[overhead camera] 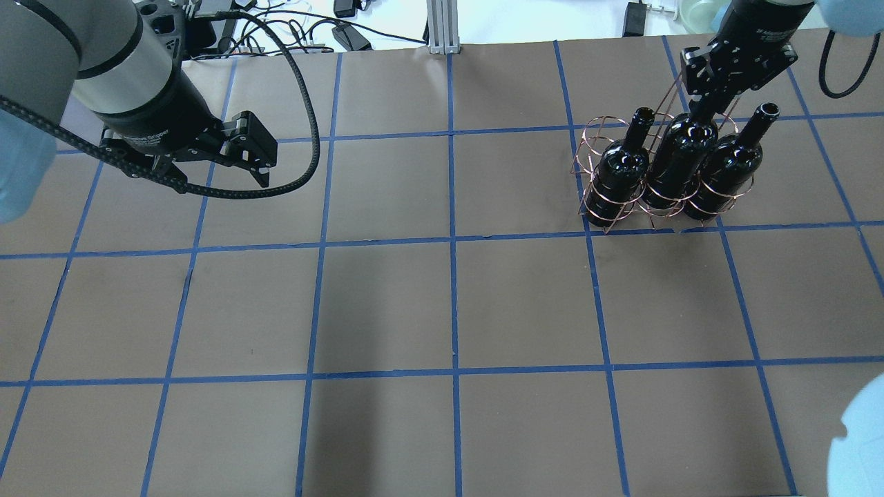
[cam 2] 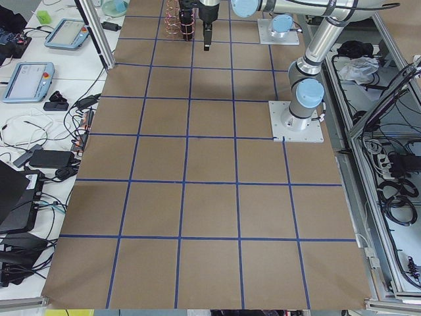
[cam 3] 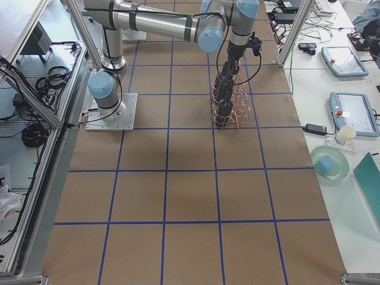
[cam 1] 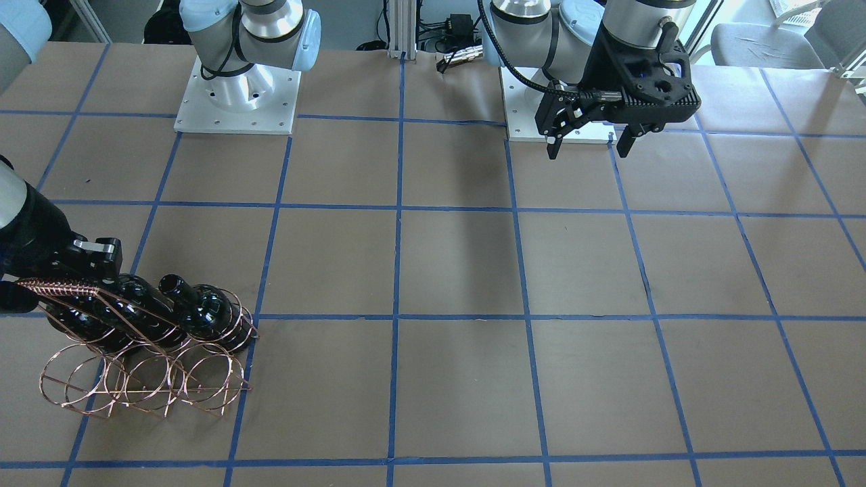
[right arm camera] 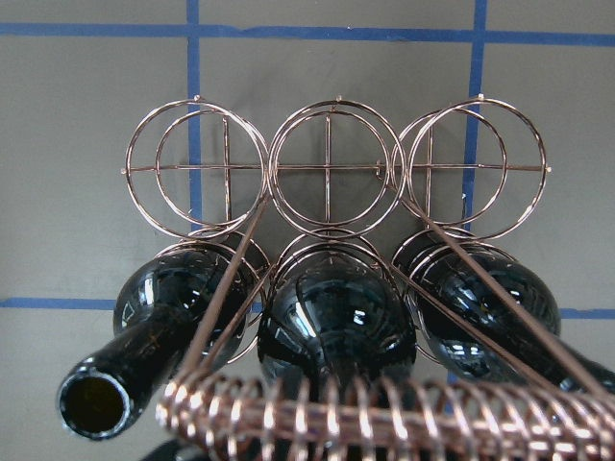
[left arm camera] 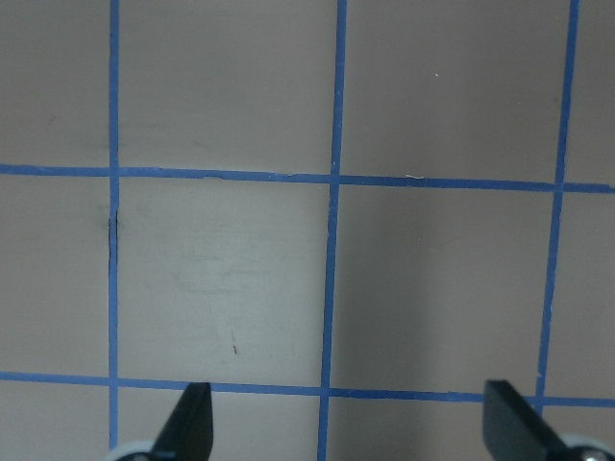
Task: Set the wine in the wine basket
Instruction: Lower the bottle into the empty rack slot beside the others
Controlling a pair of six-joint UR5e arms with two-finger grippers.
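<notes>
The glossy near-black glass wine bottle sits in the copper wire basket near the table's far right corner. My right fingers are at its neck; I can't tell their grip. Pulling away could snag the woven handle and topple the neighbouring bottles. Left fingers gape, empty.

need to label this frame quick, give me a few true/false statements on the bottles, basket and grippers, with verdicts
1. Three bottles stand in the wine basket. True.
2. Every ring of the basket is filled. False: the far row, away from the robot, is empty.
3. The left gripper holds a bottle. False: it is open, above bare table.
4. The right gripper is at the neck of the middle bottle. True.
</notes>
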